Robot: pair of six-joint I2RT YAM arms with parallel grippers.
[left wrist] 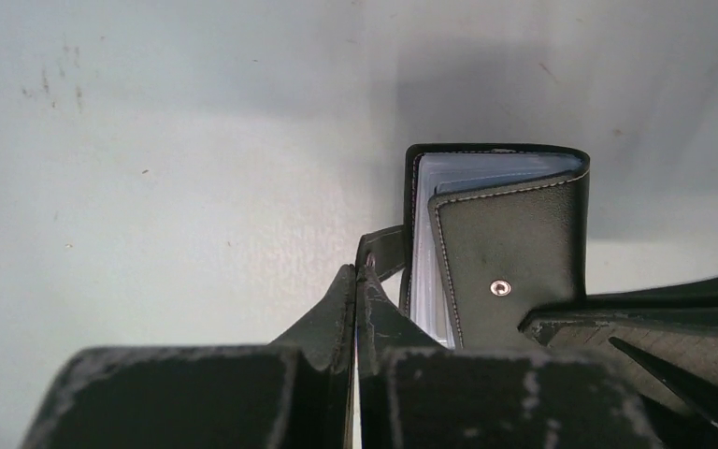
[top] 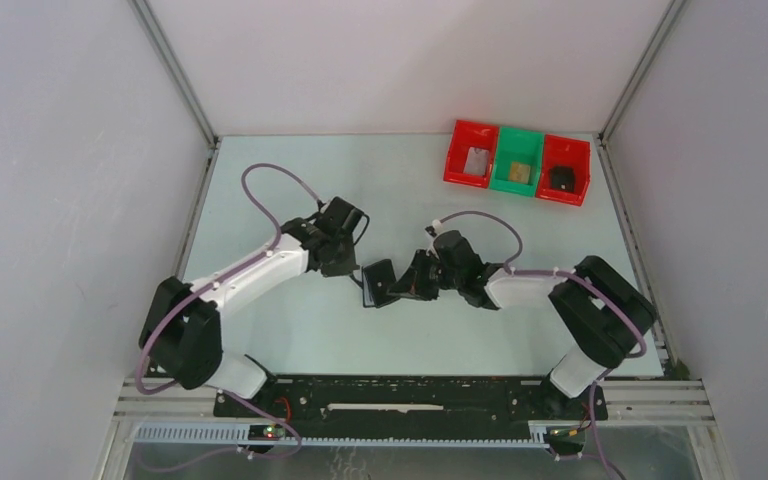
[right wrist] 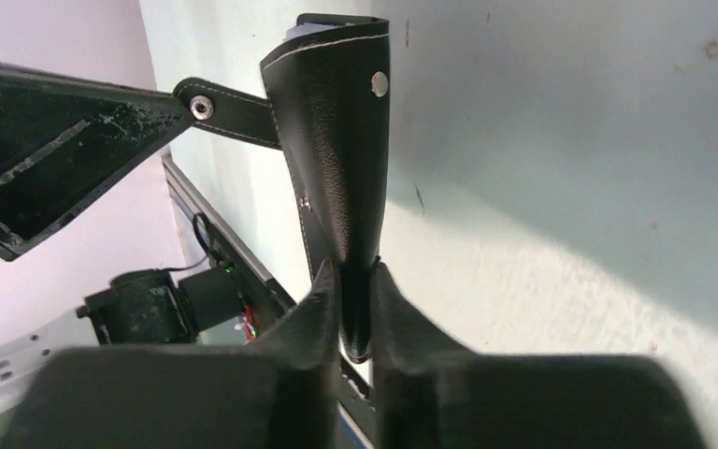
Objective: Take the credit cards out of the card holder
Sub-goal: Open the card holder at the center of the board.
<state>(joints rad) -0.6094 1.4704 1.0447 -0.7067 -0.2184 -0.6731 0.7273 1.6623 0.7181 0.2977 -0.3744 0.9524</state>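
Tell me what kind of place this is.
Probably a robot lab workcell: white panel walls on aluminium framing, a left arm and right arm bolted to a table, red and green bins.

The left arm [top: 260, 266] and right arm [top: 525, 286] both reach inward with bent elbows, and their wrists meet near the middle. The left gripper [left wrist: 356, 277] has its fingers pressed together on the tab of the holder [left wrist: 514, 243]. The right gripper [right wrist: 353, 273] clamps the holder's cover, its fingers nearly touching.
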